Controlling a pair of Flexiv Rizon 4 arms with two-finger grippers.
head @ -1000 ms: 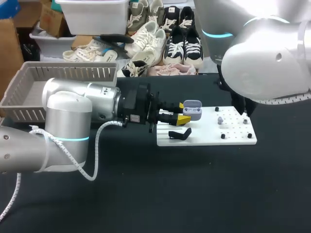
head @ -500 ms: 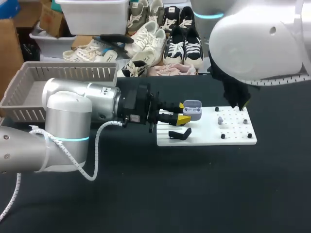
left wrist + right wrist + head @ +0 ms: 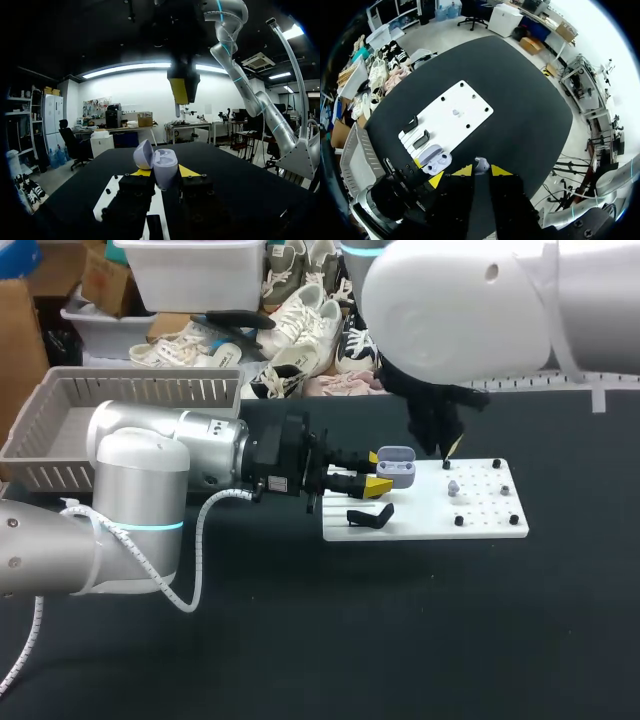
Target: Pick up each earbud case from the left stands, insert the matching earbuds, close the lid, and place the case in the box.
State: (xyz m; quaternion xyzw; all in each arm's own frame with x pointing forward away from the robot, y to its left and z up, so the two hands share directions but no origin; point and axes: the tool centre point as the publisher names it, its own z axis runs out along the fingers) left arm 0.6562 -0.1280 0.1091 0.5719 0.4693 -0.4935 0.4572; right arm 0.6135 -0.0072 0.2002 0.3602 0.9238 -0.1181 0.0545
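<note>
The right arm is swinging in from the right side of the table toward the middle; its right tool (image 3: 183,89) is now hanging well above the board's pegs, where a second ago it was hovering over the far end of the white board (image 3: 485,525). The left arm is staying put; the left tool (image 3: 377,471) is pinching the case from two sides, lid hinged open, at the board's left end. The right tool is pinching a small pale earbud (image 3: 481,163) between its yellow tips; so, by my reading, the insertion step is coming up and calling for careful lining-up over a socket. The case is looking like smooth lilac-grey plastic, rounded like a pebble, with a domed lid; the board is looking flat, matt and rigid, dotted with small dark pegs (image 3: 459,521); the stands (image 3: 421,139) are showing as black hooked pieces; the grey box (image 3: 140,390) is standing well apart on the left, its walls slatted.
</note>
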